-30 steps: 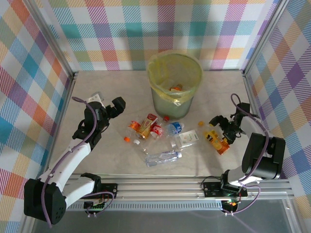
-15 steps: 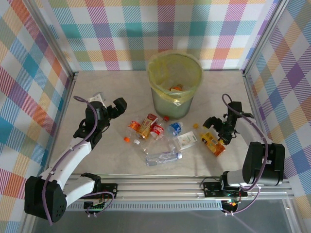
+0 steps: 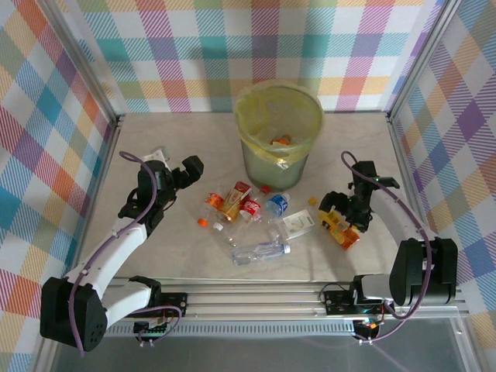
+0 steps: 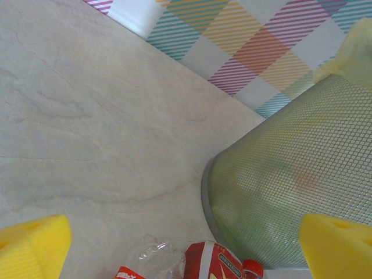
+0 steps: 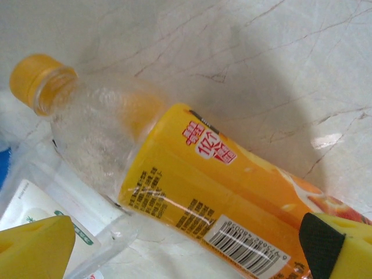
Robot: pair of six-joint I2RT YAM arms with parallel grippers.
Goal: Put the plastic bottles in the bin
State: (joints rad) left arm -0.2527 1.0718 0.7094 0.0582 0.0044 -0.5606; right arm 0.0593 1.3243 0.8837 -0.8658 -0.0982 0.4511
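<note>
Your right gripper [image 5: 189, 249] has its yellow fingertips [image 5: 35, 247] spread out to the lower corners of the frame. Between them you see an orange-labelled bottle [image 5: 192, 186] lying diagonally on the pale table [image 5: 261, 58], its yellow cap [image 5: 40, 78] at upper left. A clear bottle [image 5: 52, 203] lies just beside it at lower left.

The bin [image 3: 279, 132] stands midway along the table's [image 3: 178, 136] far edge — the one tall obstacle, its wall close on the right of the left gripper [image 3: 191, 166], whose fingers are spread wide. On that gripper's other side, bare surface runs to the far-left corner. Just in front of the bin, bottles [image 3: 248, 213] crowd the table's middle, leaving little room between them. The far-right corner is open. The right gripper [image 3: 335, 209], jaws wide, straddles an orange bottle [image 3: 342, 231]; a clear bottle [image 3: 297, 223] lies just beside it — tight there. Walls [image 3: 62, 116] close the left, far and right edges.
</note>
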